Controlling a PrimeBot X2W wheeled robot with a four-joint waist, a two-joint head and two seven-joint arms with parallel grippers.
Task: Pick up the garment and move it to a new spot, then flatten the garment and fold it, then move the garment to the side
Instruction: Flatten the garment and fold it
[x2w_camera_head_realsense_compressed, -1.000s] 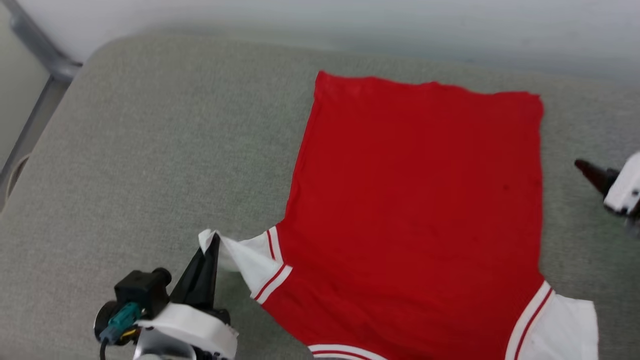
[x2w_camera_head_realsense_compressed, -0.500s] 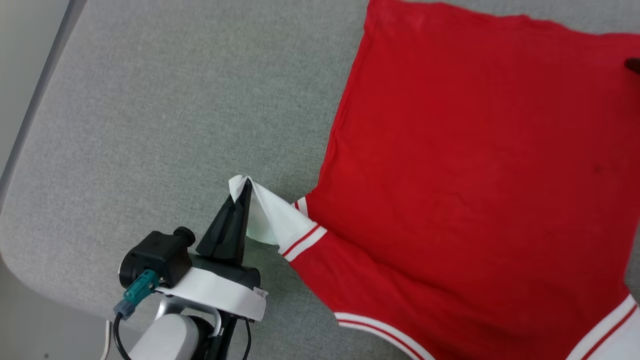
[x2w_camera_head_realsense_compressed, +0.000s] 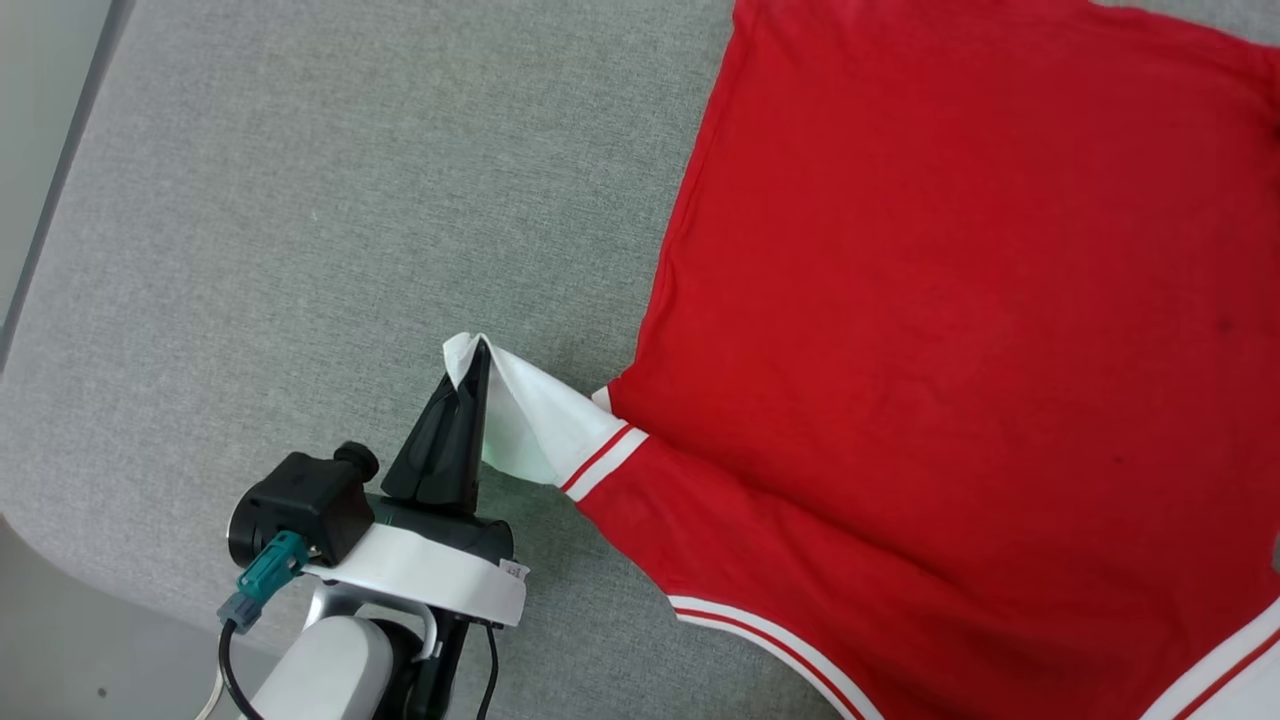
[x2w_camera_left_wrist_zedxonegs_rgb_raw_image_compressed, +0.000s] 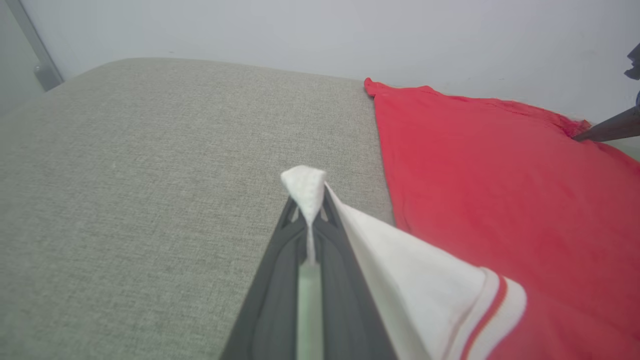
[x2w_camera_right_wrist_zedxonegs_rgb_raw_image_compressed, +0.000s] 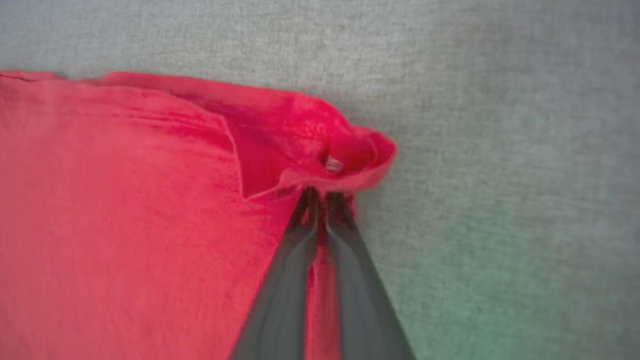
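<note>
With left tool (x2w_camera_head_realsense_compressed: 480, 362) clamped on white sleeve (x2w_camera_head_realsense_compressed: 540, 425) of garment (x2w_camera_head_realsense_compressed: 950, 300), right tool (x2w_camera_right_wrist_zedxonegs_rgb_raw_image_compressed: 322, 197) seemingly pinching hem corner (x2w_camera_right_wrist_zedxonegs_rgb_raw_image_compressed: 350, 150), lift evenly, fold toward 3 o'clock, keeping taut.

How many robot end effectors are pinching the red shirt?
2. The left end effector is shut on the garment's white sleeve, near the robot. The right end effector is shut on a far red hem corner.
</note>
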